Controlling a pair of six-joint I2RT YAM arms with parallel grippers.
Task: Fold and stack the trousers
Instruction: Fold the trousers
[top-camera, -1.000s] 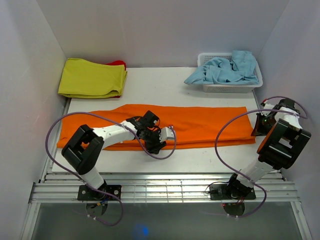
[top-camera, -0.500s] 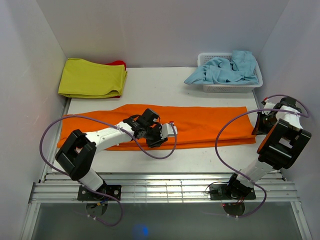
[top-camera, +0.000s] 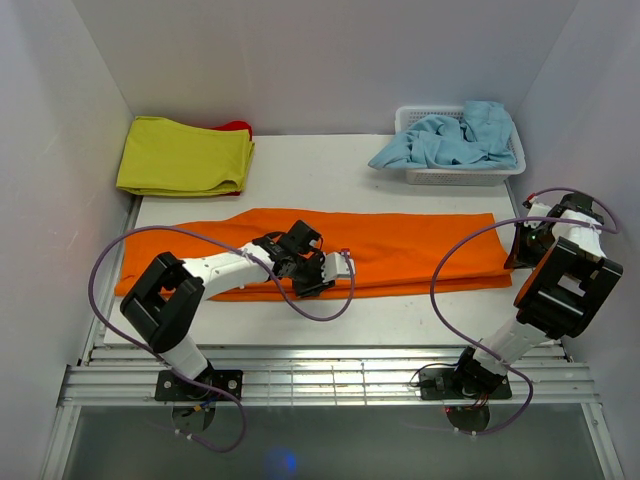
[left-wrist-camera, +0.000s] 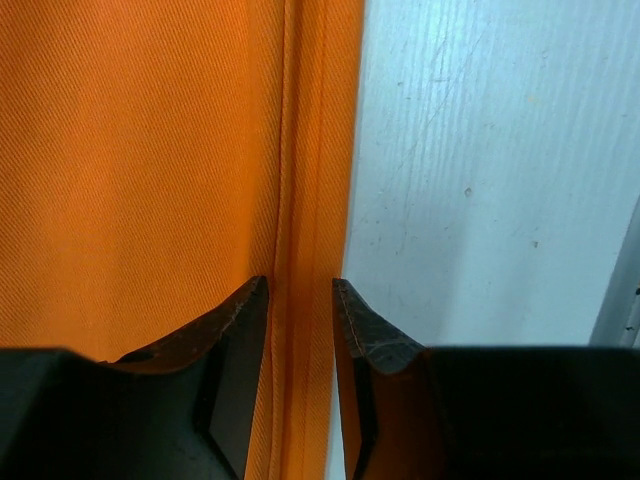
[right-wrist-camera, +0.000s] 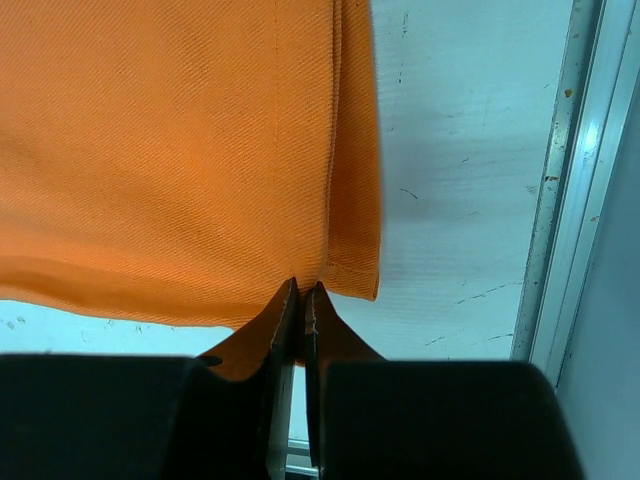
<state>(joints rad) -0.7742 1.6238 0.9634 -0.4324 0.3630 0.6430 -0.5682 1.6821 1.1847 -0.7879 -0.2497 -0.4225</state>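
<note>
White table (top-camera: 300, 165). Lying on it: orange trousers (top-camera: 420, 250), spread flat across mid-frame; folded yellow-green cloth (top-camera: 180, 158), upper left; white plastic basket (top-camera: 450, 177), upper right, holding a light blue garment (top-camera: 450, 140).

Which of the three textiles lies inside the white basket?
The light blue garment; the yellow-green cloth and the orange trousers lie outside the basket.

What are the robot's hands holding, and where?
The right gripper pinches the trousers at an edge near a corner. The left gripper straddles their long edge; grip unclear.
</note>
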